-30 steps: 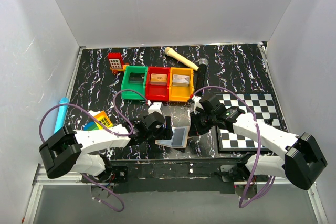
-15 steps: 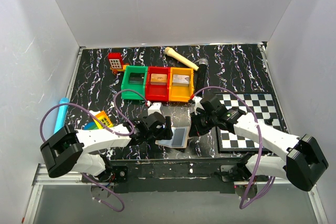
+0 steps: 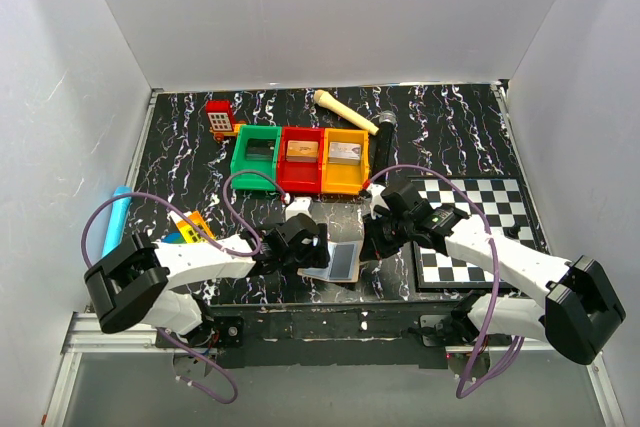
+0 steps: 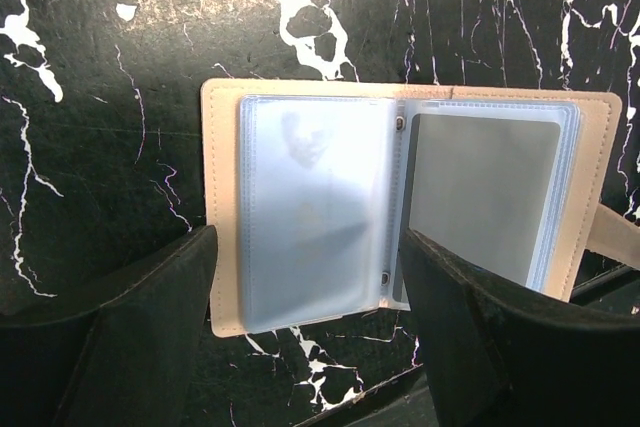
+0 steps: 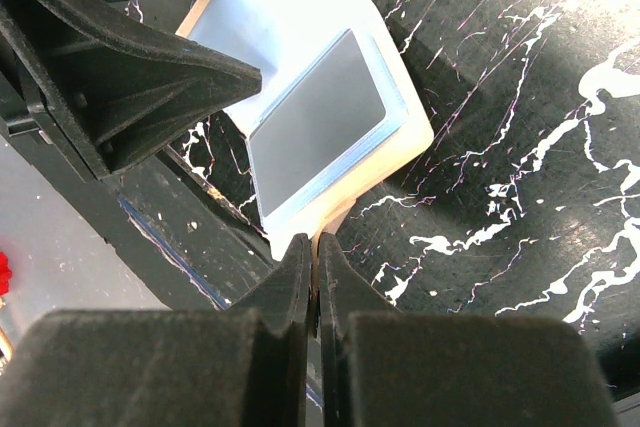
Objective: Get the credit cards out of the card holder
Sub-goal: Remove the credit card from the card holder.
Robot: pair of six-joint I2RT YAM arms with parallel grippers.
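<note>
Tan holder [image 4: 222,197] held by its tab [image 4: 612,237] in your clamped right gripper [image 5: 312,247], left gripper [image 4: 305,247] spread; tab may slip once the card [image 4: 485,197] drags

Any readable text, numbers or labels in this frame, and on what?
None can be read in any view.
Card holder, left sleeve: faint dark smudge, blurred.
Card in the right sleeve: plain grey, no print visible.
Red keypad toy: key marks too small.
Blocks: marks too small.
</note>
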